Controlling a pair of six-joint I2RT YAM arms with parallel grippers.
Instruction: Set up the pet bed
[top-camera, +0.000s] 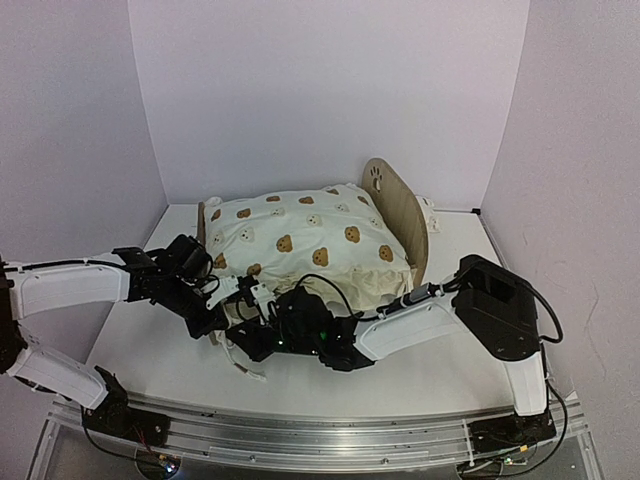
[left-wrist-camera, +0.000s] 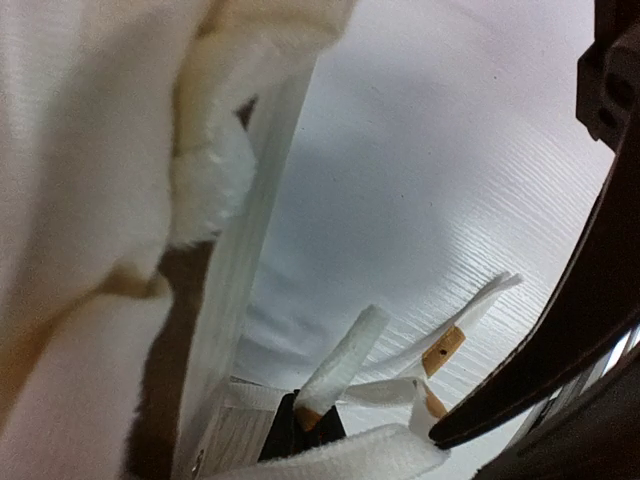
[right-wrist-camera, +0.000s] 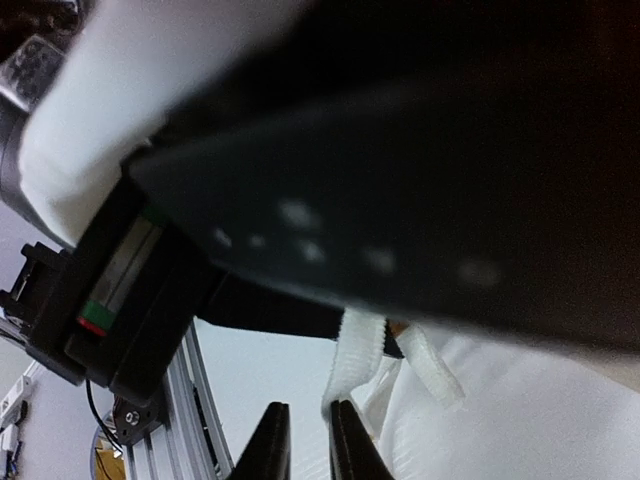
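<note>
No writing could be read anywhere. The nearest thing to a label was a green-and-red strip (right-wrist-camera: 112, 285) on a black block in the right wrist view, too blurred to make out. One paw-print cutout (top-camera: 376, 178) showed in the rounded headboard.

One pet bed (top-camera: 400, 222) stood on the white desk (top-camera: 450, 370) toward the back wall, with its headboard on the right and the lower footboard (top-camera: 202, 222) on the left. One cream bedding piece (top-camera: 310, 235), printed with brown and pale bear faces, lay puffed over the frame and hid the base.

Two arms were in view, and both reached to the near side of the bed. The left arm stretched in low from the left edge, and its left gripper (top-camera: 222, 312) was in front of the bed's near left corner. Its fingers were pinched together. The right arm bent from its base at the right and ran leftward along the bed's front, so that the two wrists crowded together.

In the right wrist view, the right gripper (right-wrist-camera: 308, 455) had its two dark fingertips almost pressed together, with only a thin gap and nothing seen between them. A white strap (right-wrist-camera: 355, 360) hung just above the right-hand tip. Several such straps (left-wrist-camera: 345, 360), with tan ends, hung at the grippers beside the bed's edge.
</note>
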